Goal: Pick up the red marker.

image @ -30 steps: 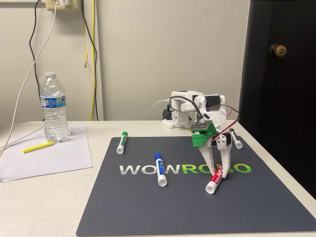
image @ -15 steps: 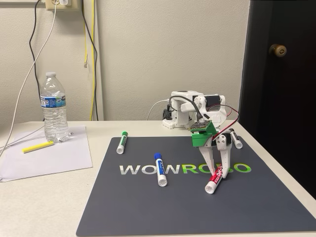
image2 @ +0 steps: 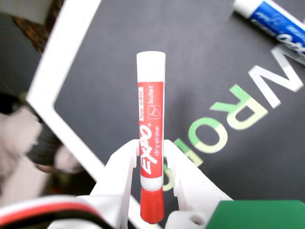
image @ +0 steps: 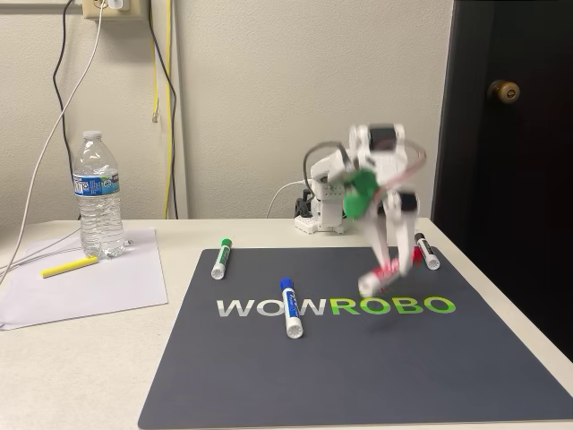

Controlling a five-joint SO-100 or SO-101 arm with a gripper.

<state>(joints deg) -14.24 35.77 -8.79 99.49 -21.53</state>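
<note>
**Red marker lifted clear of the mat**

Tool (image: 391, 269) has come up off the mat (image: 269, 376) since half a second ago, when it stood low with the red marker (image: 380, 276) lying on the mat by the logo. In the fixed view the arm is motion-blurred and raised, marker hanging in the air above the logo's green letters, no longer touching the mat. Wrist view: tool (image2: 151, 160) pinching the red marker (image2: 151, 124) across its label band, near the red cap end, white end sticking out away from the camera. Grip looks centred, marker straight between the fingers (image2: 125, 167). Blue marker (image: 290, 307) and green marker (image: 219, 257) untouched on the mat. Judgement: pick essentially done; only risk is slip during the fast swing.
</note>
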